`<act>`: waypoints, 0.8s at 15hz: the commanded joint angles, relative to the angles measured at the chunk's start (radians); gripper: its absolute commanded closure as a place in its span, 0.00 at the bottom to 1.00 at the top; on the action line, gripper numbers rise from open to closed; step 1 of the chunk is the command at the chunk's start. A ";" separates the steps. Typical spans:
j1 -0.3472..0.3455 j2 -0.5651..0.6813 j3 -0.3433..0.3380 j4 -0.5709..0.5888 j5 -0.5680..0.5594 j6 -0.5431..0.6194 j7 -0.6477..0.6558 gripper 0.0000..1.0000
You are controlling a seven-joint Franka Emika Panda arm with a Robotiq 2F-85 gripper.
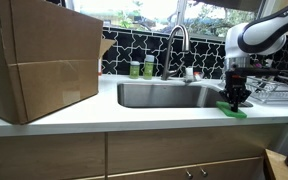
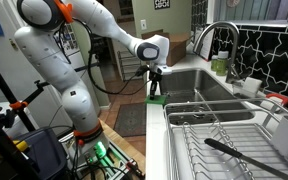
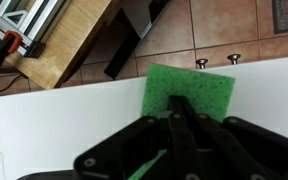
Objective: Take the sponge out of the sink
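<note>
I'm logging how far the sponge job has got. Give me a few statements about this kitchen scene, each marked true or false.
1. The sponge lies inside the sink. False: it rests on the white counter beside the basin, near the front edge.
2. The claw is right over the sponge. True.
3. A large cardboard box stands on the counter. True.
4. The box and the claw are on the same side of the sink. False: they are at opposite ends.
5. Two green-labelled bottles stand in front of the sink. False: they stand behind it, by the faucet.
</note>
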 commanded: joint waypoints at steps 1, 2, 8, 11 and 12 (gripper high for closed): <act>0.037 0.038 0.015 0.012 0.057 0.053 -0.022 0.94; 0.044 0.046 0.019 0.018 0.069 0.061 -0.018 0.95; 0.092 0.105 0.039 0.079 0.147 0.091 -0.046 0.95; 0.113 0.135 0.047 0.115 0.186 0.085 -0.068 0.94; 0.120 0.144 0.050 0.125 0.195 0.084 -0.073 0.94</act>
